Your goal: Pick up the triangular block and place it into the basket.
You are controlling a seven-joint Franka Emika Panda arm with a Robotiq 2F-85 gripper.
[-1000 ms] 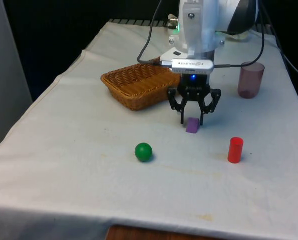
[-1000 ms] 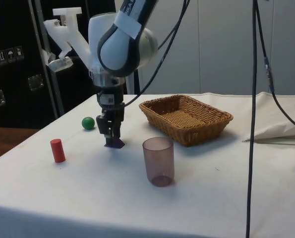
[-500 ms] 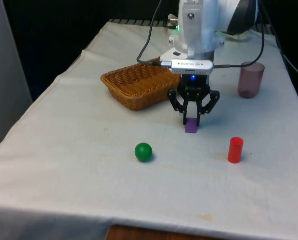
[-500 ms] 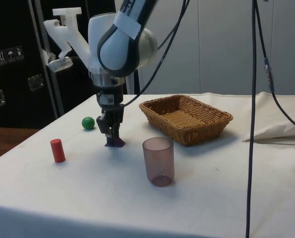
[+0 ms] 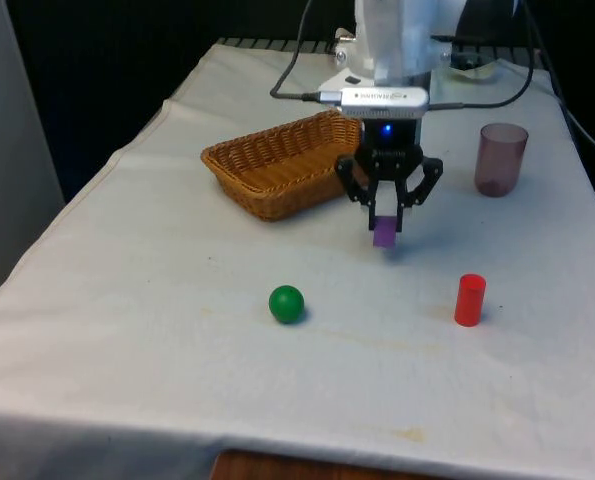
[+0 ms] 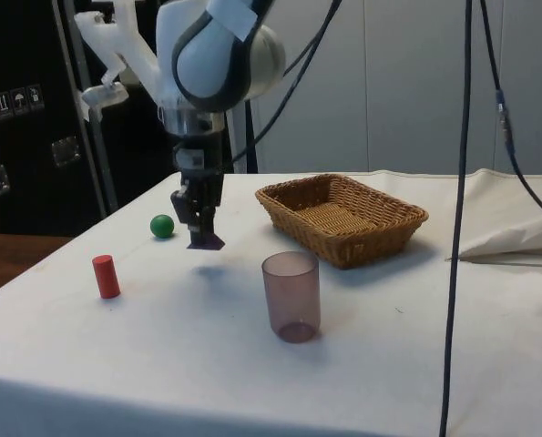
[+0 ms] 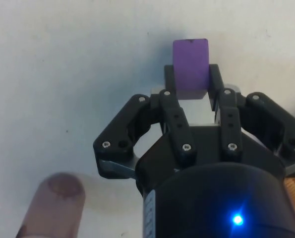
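The wicker basket [image 5: 277,165] lies on the white cloth, and everything else is placed from it. Beside its near corner, toward the front view's right, the gripper [image 5: 386,225] is clamped on the purple triangular block [image 5: 384,235], which hangs clear of the cloth. Further right stands a translucent purple cup [image 5: 501,159]; nearer the camera sit a green ball [image 5: 286,303] and a red cylinder [image 5: 469,299]. The lift looks under way; next comes carrying the block over the basket's rim before letting go.
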